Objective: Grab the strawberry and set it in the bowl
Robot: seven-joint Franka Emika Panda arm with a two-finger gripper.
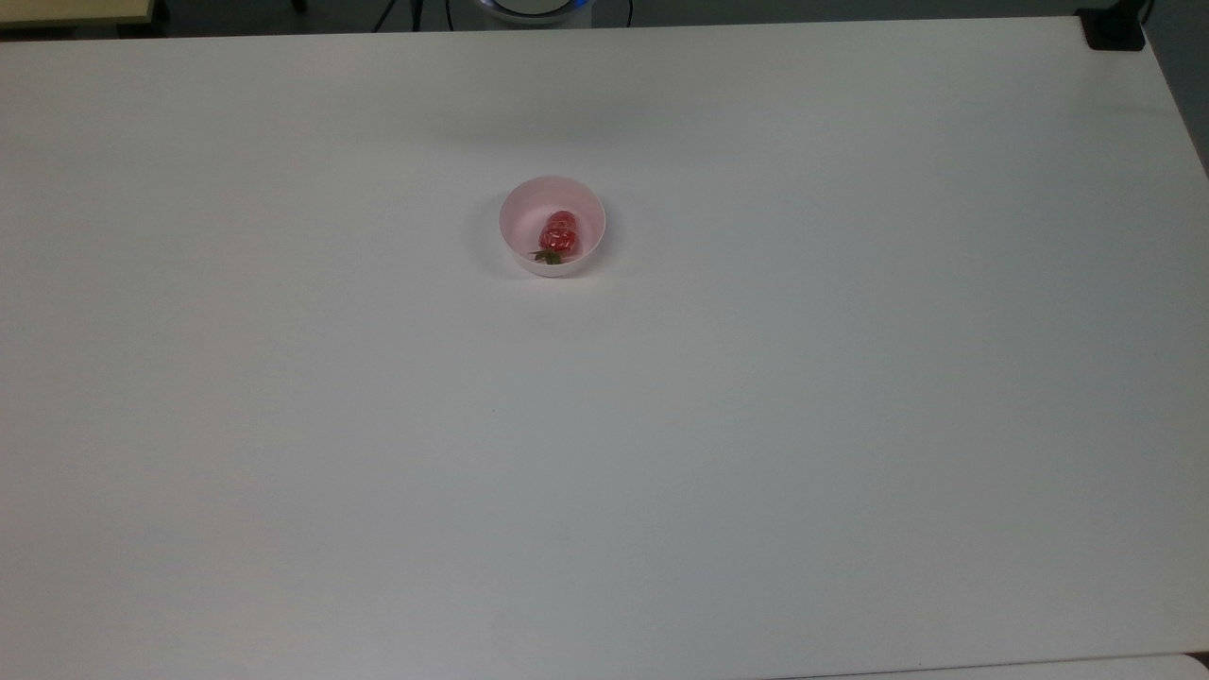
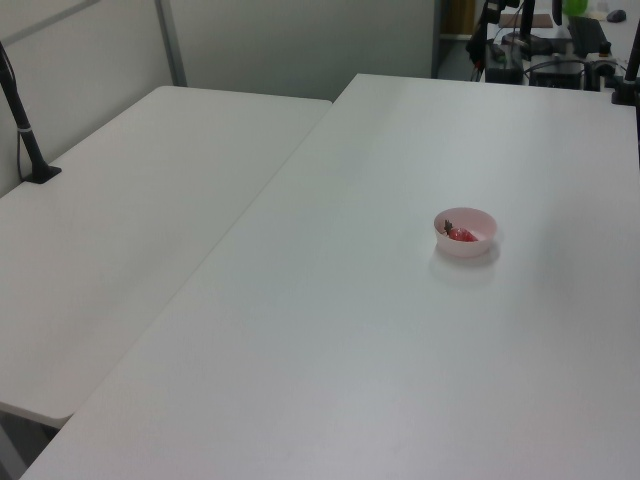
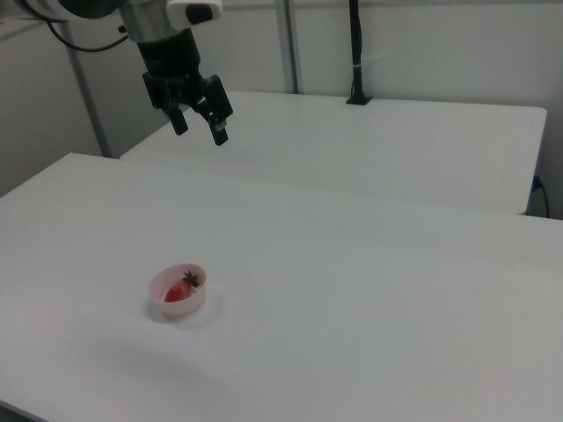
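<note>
Nearest, at the right view's lower left, the pale pink bowl [image 3: 178, 291] stands on the white table [image 3: 369, 308], its wall hiding the lower part of the strawberry [image 3: 181, 289] lying inside. Farther back, upper left, the gripper [image 3: 201, 126] hangs with fingers spread, grasping nothing.

the strawberry [image 1: 558, 234] lies inside the bowl [image 1: 521, 212], its leafy end toward the bottom of the top view, and the bowl stands on the desk [image 1: 756, 425] in the upper middle of the top view, well apart from every edge. in the right view the claw [image 3: 201, 125] hangs high above the desk, apart from the bowl [image 3: 165, 305] and farther back, with its two fingers spread apart and nothing between them. a second desk [image 2: 130, 220] adjoins the first along the left view's left, and a post [image 2: 22, 125] stands partway along its left edge.
</note>
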